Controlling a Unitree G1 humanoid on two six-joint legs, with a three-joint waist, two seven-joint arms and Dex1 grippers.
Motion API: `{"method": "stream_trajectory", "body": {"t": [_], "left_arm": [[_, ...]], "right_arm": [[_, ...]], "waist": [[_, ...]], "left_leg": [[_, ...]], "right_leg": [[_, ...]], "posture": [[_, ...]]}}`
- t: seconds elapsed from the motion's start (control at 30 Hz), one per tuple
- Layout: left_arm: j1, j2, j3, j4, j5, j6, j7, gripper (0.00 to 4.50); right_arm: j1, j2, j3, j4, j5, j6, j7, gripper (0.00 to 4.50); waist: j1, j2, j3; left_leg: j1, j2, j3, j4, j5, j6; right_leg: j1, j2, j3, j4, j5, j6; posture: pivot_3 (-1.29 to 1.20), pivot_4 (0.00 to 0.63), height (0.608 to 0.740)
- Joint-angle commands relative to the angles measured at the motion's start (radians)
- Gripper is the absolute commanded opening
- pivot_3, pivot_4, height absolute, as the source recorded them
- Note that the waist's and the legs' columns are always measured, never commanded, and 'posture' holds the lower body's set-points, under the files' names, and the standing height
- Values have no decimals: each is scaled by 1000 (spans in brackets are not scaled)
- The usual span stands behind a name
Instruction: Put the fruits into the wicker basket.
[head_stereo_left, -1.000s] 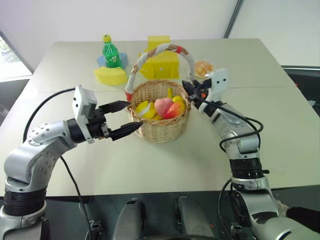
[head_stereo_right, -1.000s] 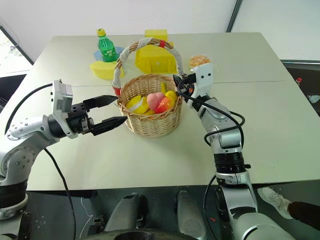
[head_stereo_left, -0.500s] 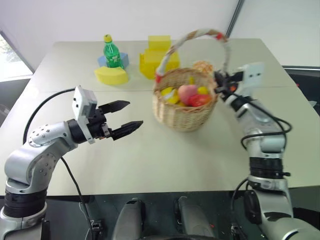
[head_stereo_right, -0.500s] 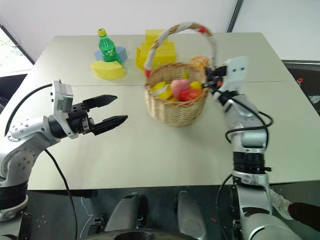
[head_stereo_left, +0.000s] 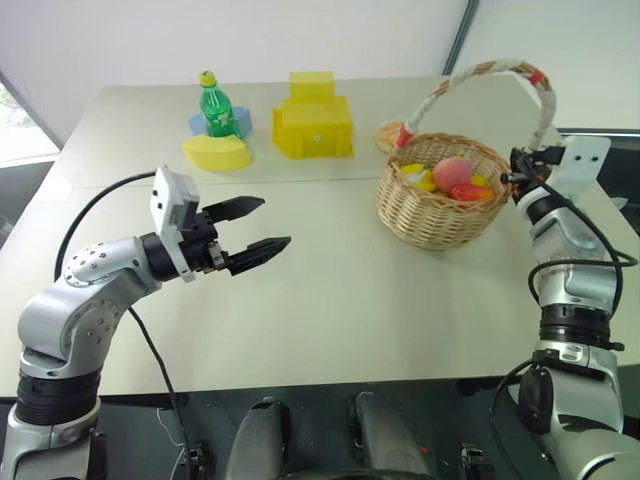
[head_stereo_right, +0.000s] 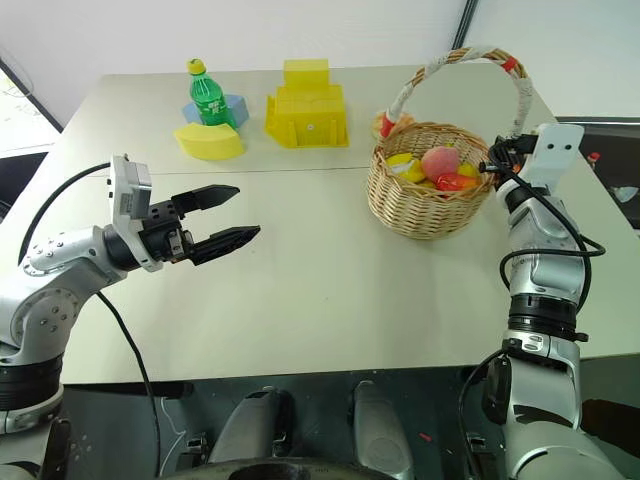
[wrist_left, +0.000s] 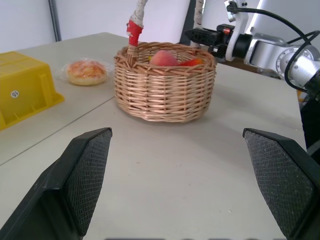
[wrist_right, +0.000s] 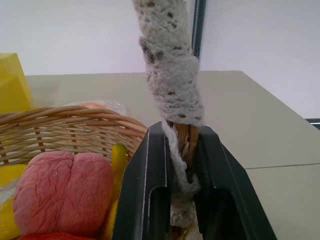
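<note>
Both arms are showing silver-grey rounded metal housings joined by black ring segments, with small screws dotting the left shoulder shell. A black cable is looping along each arm. Each wrist is carrying a white, box-shaped camera block. The left end effector (head_stereo_left: 255, 228) is showing two black tapered fingers with finely textured pads (wrist_left: 90, 176); the right end effector (wrist_right: 181, 200) is showing smooth black fingers with recessed channels.
</note>
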Motion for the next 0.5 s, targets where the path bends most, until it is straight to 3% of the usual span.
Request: {"method": "stream_trajectory", "body": {"t": [0.03, 0.07, 0.33, 0.5], "left_arm": [[-17, 5, 8, -11, -2, -21, -6, 4500], [-18, 4, 9, -9, -3, -21, -2, 4500], [-14, -3, 31, 27, 0, -19, 26, 4500], [-1, -3, 68, 97, 16, -43, 46, 4500]], "right_arm": [[8, -11, -8, -53, -5, -33, -7, 2541], [23, -14, -6, -80, -15, -39, -15, 3002], [163, -70, -71, -350, 6, -22, -21, 3002], [295, -127, -100, -547, 89, 39, 90, 3002]], "waist": [[1, 0, 0], [1, 0, 0], [4, 0, 0], [3, 0, 0]], "left_leg": [[0, 0, 0, 0, 0, 0], [0, 0, 0, 0, 0, 0], [0, 0, -1, 0, 0, 0], [0, 0, -1, 0, 0, 0]], "right_leg": [[0, 0, 0, 0, 0, 0], [0, 0, 0, 0, 0, 0], [0, -1, 0, 0, 0, 0], [1, 0, 0, 0, 0, 0]], "posture": [[0, 150, 740], [0, 150, 740], [0, 150, 740], [0, 150, 740]]}}
